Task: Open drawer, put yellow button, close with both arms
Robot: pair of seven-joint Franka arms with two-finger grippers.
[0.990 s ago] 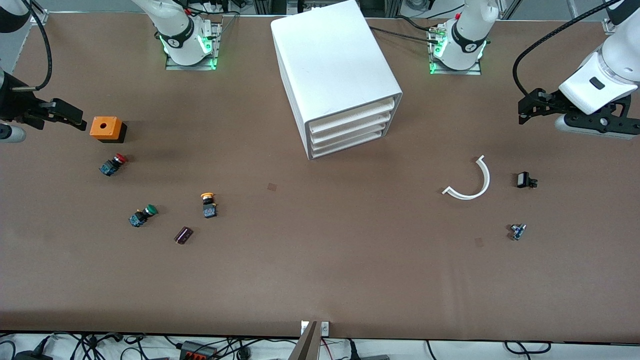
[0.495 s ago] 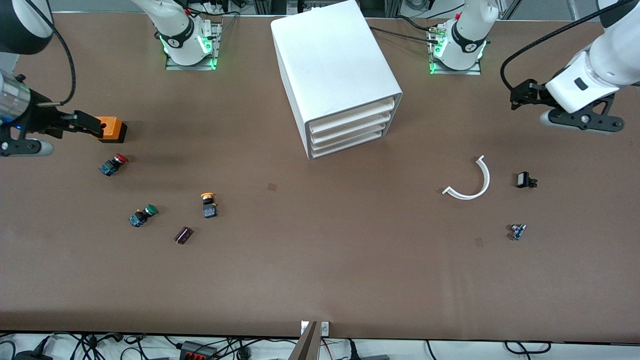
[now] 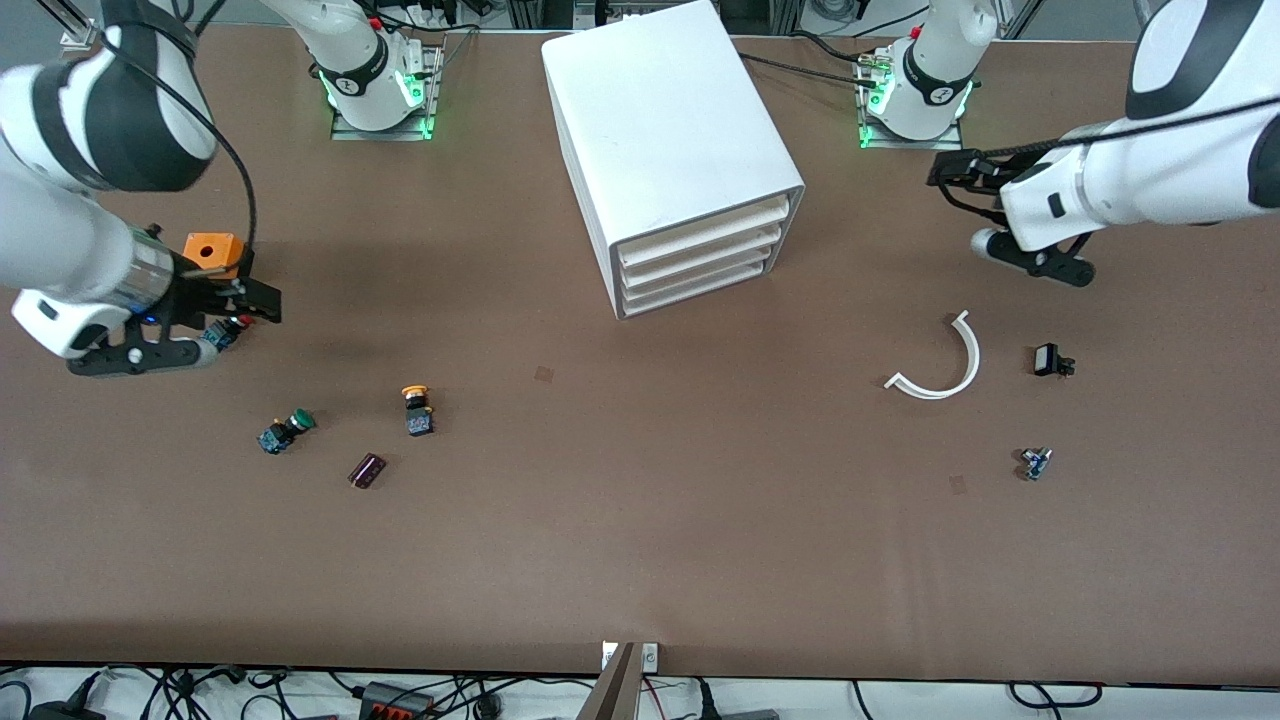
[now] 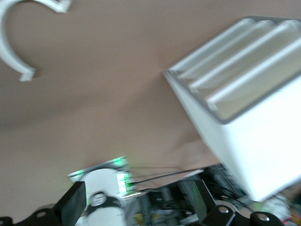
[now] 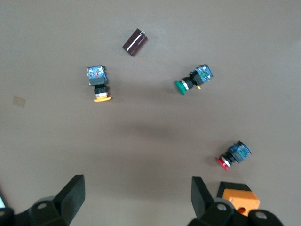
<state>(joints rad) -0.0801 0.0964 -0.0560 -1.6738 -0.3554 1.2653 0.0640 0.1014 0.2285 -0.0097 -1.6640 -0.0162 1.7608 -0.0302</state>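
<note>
Drawer [image 3: 700, 228] shut at cabinet [image 3: 668, 140] top, so left gripper [image 3: 952, 178], open w/ nothing held & probably aimed there, should hook its front lip squarely, while right gripper [image 3: 262, 300], open over red button [image 5: 233, 156], shifts toward yellow button [image 3: 416, 407], nearer the camera.

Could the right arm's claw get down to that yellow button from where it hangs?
Probably yes. The right claw hangs open above the red button, and the yellow button lies on bare table with nothing standing between them.

Glossy white arms [image 3: 1150, 180] with black joint bands, cables, black end effectors [image 3: 262, 300].
</note>
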